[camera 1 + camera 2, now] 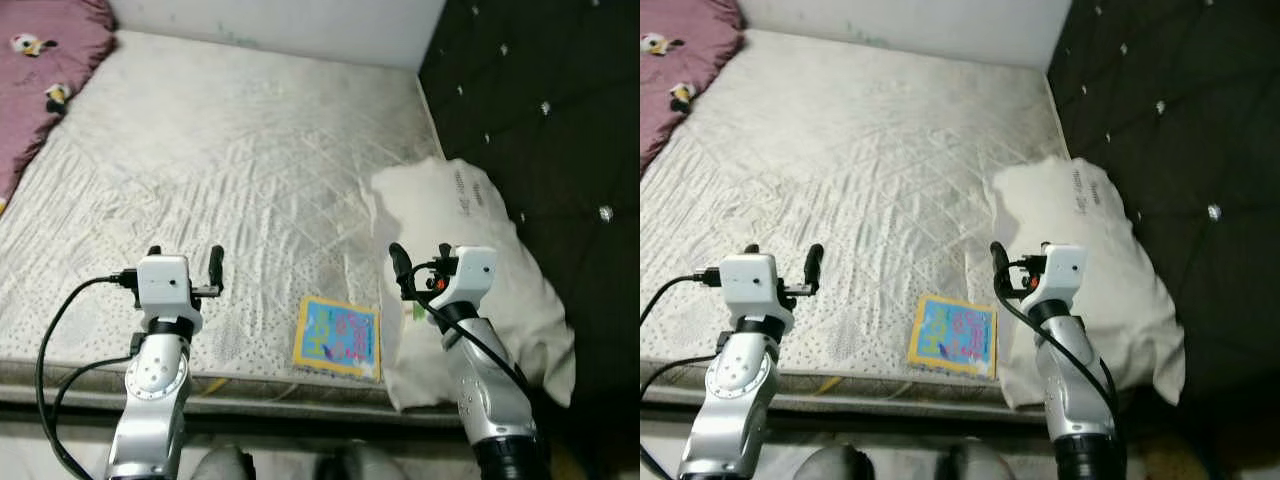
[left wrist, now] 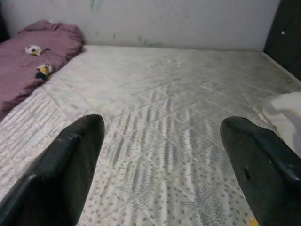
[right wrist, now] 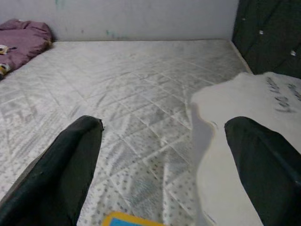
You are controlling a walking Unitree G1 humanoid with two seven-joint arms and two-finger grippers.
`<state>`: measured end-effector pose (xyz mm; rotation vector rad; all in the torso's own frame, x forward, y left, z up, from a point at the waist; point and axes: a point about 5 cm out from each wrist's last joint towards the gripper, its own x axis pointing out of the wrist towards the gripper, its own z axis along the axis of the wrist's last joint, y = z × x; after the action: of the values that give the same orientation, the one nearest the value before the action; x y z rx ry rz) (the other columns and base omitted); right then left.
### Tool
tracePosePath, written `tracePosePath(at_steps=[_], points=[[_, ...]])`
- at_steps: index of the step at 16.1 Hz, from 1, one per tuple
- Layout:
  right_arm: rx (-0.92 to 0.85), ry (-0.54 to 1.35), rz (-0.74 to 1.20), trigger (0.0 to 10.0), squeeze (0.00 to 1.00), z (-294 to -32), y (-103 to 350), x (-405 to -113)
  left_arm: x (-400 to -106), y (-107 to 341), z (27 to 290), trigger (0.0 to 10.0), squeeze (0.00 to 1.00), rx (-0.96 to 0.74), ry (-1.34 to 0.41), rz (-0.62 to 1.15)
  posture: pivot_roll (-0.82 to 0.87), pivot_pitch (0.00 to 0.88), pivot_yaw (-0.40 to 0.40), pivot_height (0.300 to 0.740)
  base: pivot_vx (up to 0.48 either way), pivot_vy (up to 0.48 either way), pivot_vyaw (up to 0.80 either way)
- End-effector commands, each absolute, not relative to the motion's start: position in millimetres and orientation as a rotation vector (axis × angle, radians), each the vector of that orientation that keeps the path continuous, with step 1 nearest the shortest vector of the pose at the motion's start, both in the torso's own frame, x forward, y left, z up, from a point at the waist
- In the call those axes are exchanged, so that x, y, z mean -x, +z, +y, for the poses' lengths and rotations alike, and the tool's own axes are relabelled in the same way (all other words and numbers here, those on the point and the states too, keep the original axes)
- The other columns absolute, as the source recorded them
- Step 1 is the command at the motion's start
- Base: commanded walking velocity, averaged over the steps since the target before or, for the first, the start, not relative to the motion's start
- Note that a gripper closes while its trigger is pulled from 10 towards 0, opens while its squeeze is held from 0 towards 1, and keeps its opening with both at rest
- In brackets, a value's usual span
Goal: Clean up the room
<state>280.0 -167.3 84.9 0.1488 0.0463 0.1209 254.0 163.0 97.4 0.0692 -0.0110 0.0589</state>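
On mattress (image 1: 220, 170), book (image 1: 337, 337), pillow (image 1: 480, 280)

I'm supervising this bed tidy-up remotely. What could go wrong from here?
The colourful book lies at the mattress edge, so a nudge might push it off. The right gripper, open, hovers by the white pillow and could snag it. Cables trail from the left arm.

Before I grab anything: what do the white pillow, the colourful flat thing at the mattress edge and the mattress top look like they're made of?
White pillow: soft matte fabric, judging by its slumped shape and creases. Colourful flat thing: looks like printed card or a thin book, with flat, crisp edges and a yellow border; which one is unclear. Mattress: quilted fabric with a slight sheen, shown by diamond stitching and wrinkles.
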Motion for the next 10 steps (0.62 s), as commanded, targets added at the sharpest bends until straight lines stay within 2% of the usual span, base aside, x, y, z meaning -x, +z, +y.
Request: tracePosePath(at_steps=[1, 10], points=[[-0.148, 0.100, 0.048, 10.0, 0.00, -171.3, 85.8, -279.7, -252.6, 96.3, 160.7, 10.0, 0.00, -0.071, 0.046, -0.001, 0.03, 0.092, -0.099, 0.740, 0.000, 0.480, 0.00], [-0.101, 0.088, 0.046, 10.0, 0.00, -174.8, 87.1, -280.7, -253.9, 95.9, 158.9, 10.0, 0.00, -0.061, 0.049, 0.002, 0.02, 0.099, -0.106, 0.740, 0.000, 0.480, 0.00]])
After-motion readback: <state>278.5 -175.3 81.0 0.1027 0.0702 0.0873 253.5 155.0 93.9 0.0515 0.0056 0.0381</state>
